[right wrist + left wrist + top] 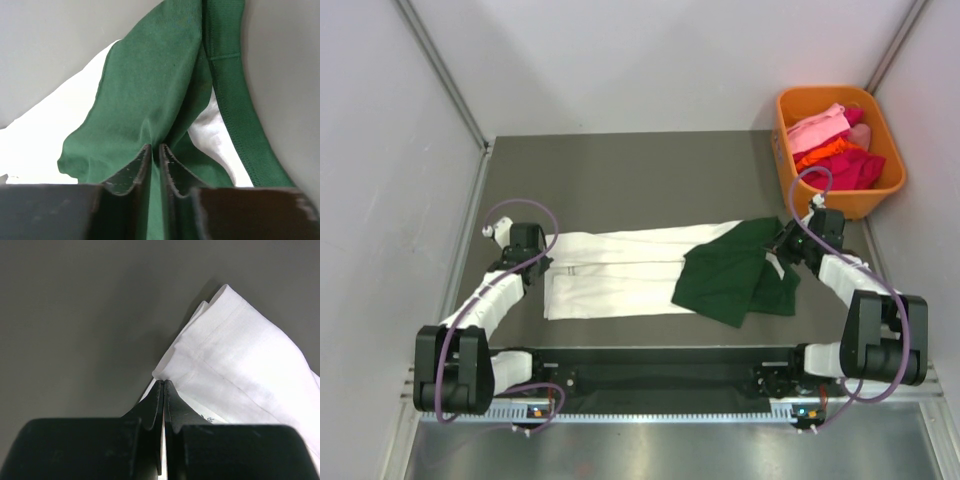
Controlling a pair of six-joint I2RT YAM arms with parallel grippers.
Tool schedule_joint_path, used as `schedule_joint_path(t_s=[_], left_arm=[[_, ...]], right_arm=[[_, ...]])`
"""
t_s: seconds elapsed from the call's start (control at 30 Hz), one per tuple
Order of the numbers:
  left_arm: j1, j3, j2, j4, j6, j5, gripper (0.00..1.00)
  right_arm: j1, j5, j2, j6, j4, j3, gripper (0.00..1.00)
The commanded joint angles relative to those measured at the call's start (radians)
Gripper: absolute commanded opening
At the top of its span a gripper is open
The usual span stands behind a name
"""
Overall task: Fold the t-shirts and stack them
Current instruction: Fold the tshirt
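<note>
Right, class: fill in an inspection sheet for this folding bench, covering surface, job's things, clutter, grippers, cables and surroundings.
Surface: dark grey table, matte.
Job's things: white t-shirt folded into a long strip; green t-shirt crumpled over its right end.
Clutter: orange basket holding pink and red cloth, far right.
Grippers: left gripper shut on the white t-shirt's end; right gripper pinching the green t-shirt.
Cables: purple cables in loose loops.
Surroundings: pale walls.
</note>
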Motion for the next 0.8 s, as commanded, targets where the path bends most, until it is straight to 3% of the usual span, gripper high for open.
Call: schedule_joint_path(t_s=[0.0, 0.1, 0.77], left_arm=[[0.007, 0.005, -0.001, 0.025, 0.011, -0.006, 0.00], [0.007, 0.002, -0.002, 0.025, 0.012, -0.008, 0.00], [0.007, -0.021, -0.016, 0.011, 0.016, -0.015, 0.00]], right_arm=[[0.000, -0.010, -0.022, -0.007, 0.006, 0.042, 0.10], [0.000, -0.010, -0.020, -0.006, 0.012, 0.039, 0.00], [-0.023, 0.104, -0.099, -0.027, -0.100, 0.048, 0.00]])
